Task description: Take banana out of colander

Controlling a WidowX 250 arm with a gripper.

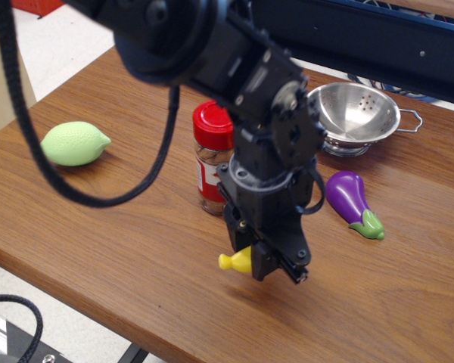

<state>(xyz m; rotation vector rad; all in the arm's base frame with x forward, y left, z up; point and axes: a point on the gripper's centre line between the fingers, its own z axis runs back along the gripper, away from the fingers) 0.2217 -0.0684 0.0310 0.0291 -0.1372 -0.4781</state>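
yellow banana sits pinched in the jaws, well apart from the colander.

Reaching down from the upper left across the middle of the view, black arm links stacking one over another and a thick black cable looping down on the left side. Pointing the wrist downward and tilting it a little toward the lower right. Hanging the claw low over the near part of the desk, jaws closing on the banana, only its yellow tip poking out to the left.
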